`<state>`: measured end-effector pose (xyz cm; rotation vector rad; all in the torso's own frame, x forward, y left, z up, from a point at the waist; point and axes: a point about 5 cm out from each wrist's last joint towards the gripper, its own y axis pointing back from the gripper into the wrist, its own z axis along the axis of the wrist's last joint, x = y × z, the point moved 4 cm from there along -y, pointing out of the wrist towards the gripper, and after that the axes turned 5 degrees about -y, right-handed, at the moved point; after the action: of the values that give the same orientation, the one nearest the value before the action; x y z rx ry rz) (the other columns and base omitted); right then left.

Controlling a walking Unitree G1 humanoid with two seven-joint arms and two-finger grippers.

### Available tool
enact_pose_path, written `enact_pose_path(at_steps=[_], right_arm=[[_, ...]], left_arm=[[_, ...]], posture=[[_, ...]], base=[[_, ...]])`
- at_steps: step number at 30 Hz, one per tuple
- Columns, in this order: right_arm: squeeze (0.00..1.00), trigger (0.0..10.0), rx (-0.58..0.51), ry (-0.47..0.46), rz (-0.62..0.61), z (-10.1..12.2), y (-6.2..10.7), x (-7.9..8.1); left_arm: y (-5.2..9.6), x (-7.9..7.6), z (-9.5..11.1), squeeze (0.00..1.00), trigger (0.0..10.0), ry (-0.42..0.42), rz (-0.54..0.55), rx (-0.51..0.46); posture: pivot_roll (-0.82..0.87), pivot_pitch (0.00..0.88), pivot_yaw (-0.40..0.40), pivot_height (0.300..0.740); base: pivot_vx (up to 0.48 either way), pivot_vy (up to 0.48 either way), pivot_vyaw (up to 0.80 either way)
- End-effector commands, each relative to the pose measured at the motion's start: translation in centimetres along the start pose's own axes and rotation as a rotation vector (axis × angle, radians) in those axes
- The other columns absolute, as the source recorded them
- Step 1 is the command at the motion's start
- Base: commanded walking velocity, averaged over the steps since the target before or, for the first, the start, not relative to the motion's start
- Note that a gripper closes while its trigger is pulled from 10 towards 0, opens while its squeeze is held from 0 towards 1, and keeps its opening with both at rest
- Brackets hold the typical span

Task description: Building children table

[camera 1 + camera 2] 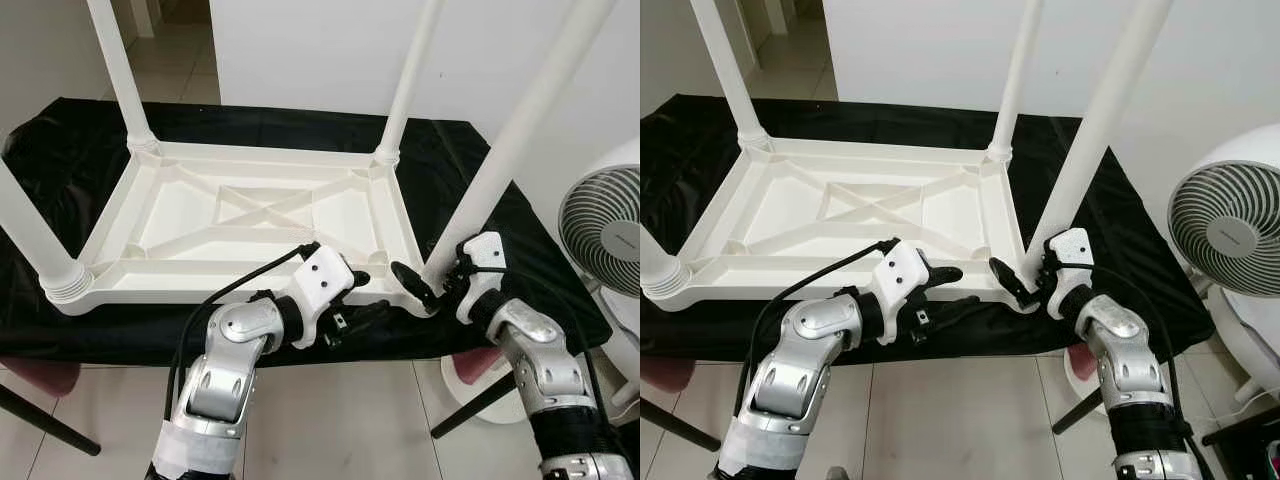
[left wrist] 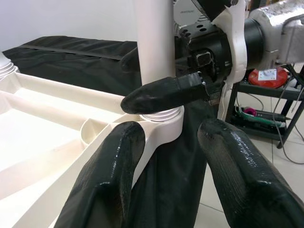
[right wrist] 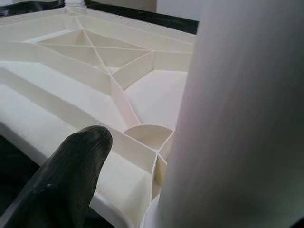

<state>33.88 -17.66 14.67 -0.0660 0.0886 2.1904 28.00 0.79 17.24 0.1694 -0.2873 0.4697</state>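
Children's table (image 1: 250, 215), upside down: plain white plastic, a moulded X-rib pattern on its underside, four white legs. Cloth (image 1: 90, 135) covering the worktop: solid black. Arms silver; left gripper (image 1: 362, 298) and right gripper (image 1: 420, 285) have white housings and black fingers. Fan (image 1: 605, 235): white with grey radial grille. Floor (image 1: 340, 420): pale tiles.
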Motion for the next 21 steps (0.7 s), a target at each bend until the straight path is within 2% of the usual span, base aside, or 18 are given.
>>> enact_pose_path(at_steps=[1,4,5,13,21], right_arm=[[0.00,10.0,-0.001,0.008,0.034,0.2,-0.2,0.1],[0.00,10.0,0.021,0.014,0.060,-0.1,0.2,-0.3],[0.00,0.0,0.036,0.007,0.082,-0.6,0.6,-0.4],[0.00,0.0,0.069,-0.013,0.100,-1.6,1.1,-0.1],[0.00,0.0,0.012,-0.056,-0.003,-1.6,1.1,-0.4]], left_arm=[[-0.1,1.2,-0.2,0.00,10.0,0.012,0.182,0.014],[-0.1,1.2,-0.3,0.00,10.0,0.010,0.182,0.017],[-0.1,1.2,-0.3,0.00,10.0,0.009,0.181,0.018],[0.0,1.2,-0.4,0.00,10.0,0.010,0.181,0.026],[-0.1,0.9,-0.6,0.00,10.0,0.012,0.172,0.029]], posture=[[0.09,0.031,-0.040,0.740],[0.09,0.034,-0.039,0.740],[0.09,0.037,-0.040,0.740],[0.09,0.039,-0.038,0.740],[0.09,0.045,-0.038,0.740]], base=[[0.000,0.000,0.00],[0.000,0.000,0.00],[0.000,0.000,0.00],[0.000,0.000,0.00],[0.000,0.000,0.00]])
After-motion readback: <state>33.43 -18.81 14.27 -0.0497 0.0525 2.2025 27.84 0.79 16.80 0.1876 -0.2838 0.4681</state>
